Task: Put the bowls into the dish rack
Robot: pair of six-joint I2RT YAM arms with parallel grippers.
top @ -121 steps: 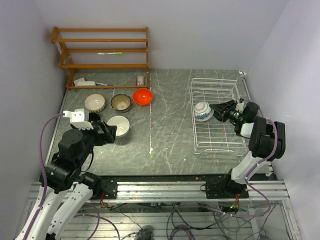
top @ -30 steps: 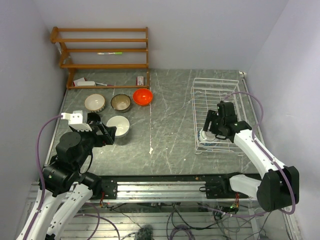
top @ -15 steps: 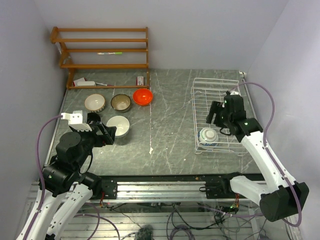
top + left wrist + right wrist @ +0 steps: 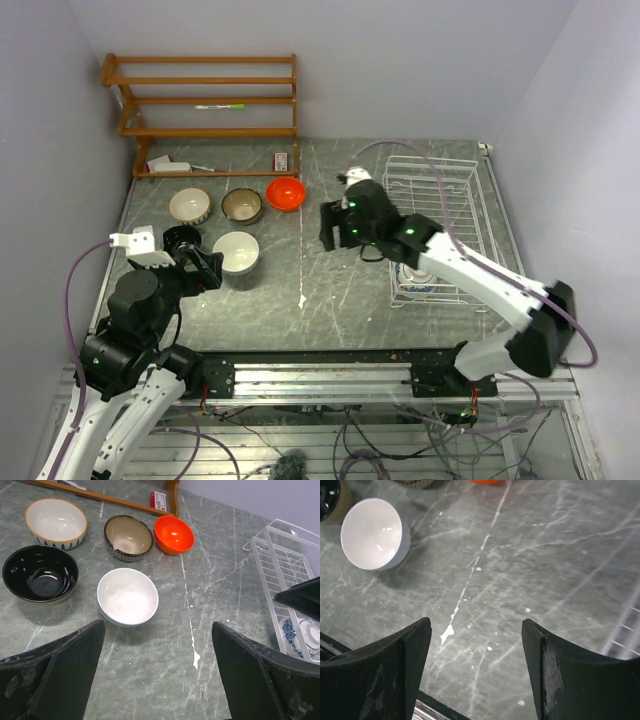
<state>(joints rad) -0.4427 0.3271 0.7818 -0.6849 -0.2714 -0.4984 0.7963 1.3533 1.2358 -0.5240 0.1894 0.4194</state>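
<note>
Five of the six bowls I am to load sit out on the table [image 4: 350, 300]; one is racked. Farthest left is the cream-white bowl [image 4: 189, 205], with a black bowl [image 4: 40, 573] just on its near side. Then come the tan-brown bowl [image 4: 242, 205] with its dark rim, the plain white bowl [image 4: 237, 252] nearer my bases, and the orange-red bowl [image 4: 286, 193], all upright, mouths up. My left gripper [image 4: 207, 268] hovers just beside the white bowl, jaws spread wide, nothing in them. My right gripper [image 4: 333, 226] hangs over bare table between the bowls and the rack, jaws apart and empty. At the right stands the dish rack [image 4: 450, 170], thin white wire, and in its near end lies the blue-and-white bowl [image 4: 300, 632], foot ring showing, so seemingly tipped over. I judge the job barely begun.
</note>
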